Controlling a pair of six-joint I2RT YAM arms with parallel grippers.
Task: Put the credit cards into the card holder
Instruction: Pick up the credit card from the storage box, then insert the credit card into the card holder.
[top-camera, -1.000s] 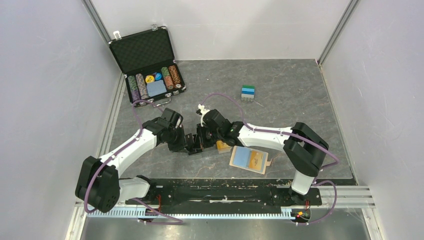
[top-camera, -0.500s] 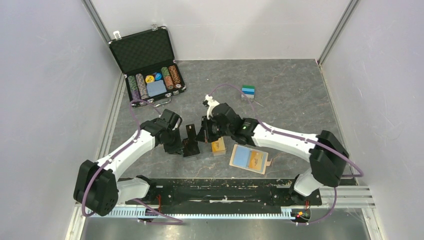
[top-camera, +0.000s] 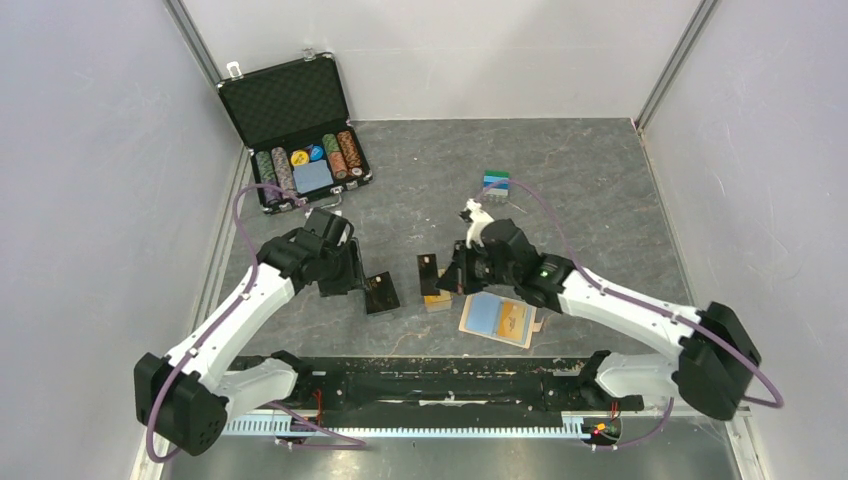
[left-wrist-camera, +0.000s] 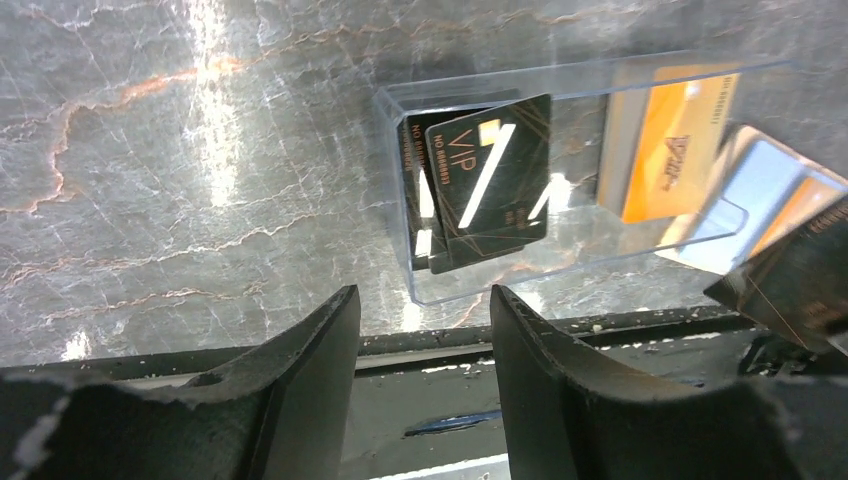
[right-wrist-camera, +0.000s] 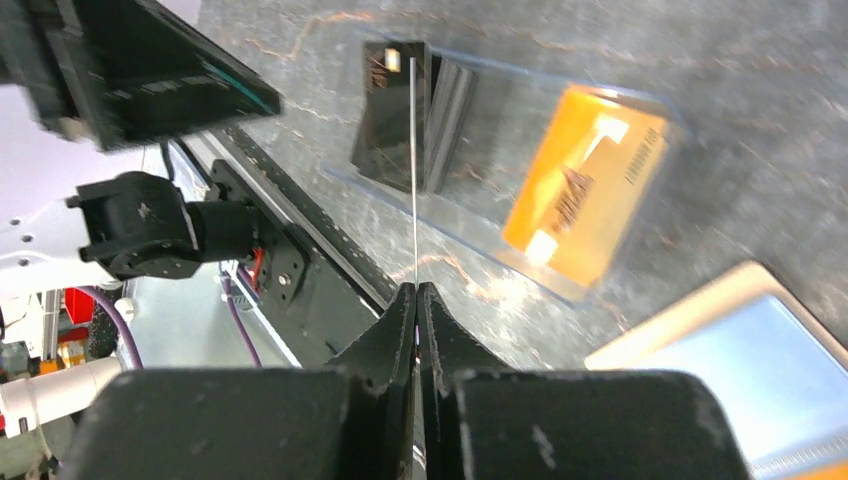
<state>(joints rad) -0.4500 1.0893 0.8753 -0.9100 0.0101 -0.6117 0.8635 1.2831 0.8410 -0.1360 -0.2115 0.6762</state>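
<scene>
- The desk (top-camera: 580, 220) is a grey, veined stone slab that carries every item listed below.
- The chip case (top-camera: 290, 105), black, stands open at the far left corner, with rows of chips in its base.
- The left pincer (left-wrist-camera: 422, 310) hangs over the near edge of the clear tray (left-wrist-camera: 580, 240). Its fingers are released, with nothing between them.
- The right pincer (right-wrist-camera: 416, 292) is clenched on one black card (top-camera: 428, 271), held on edge above the tray.
- The clear tray lies flat near the desk's front edge.
- The card holder (top-camera: 520, 337), tan, lies open and flat just right of the tray.
- A blue card (top-camera: 486, 314) lies on the holder's left half. Whether it sits in a slot cannot be told.
- A pile of black cards (left-wrist-camera: 480, 180), slightly fanned, fills the tray's left end. The top one reads VIP.
- A stack of orange cards (left-wrist-camera: 672, 150) lies in the tray's right end.
- A small stack of blue and green blocks (top-camera: 496, 183) stands farther back, well apart.
</scene>
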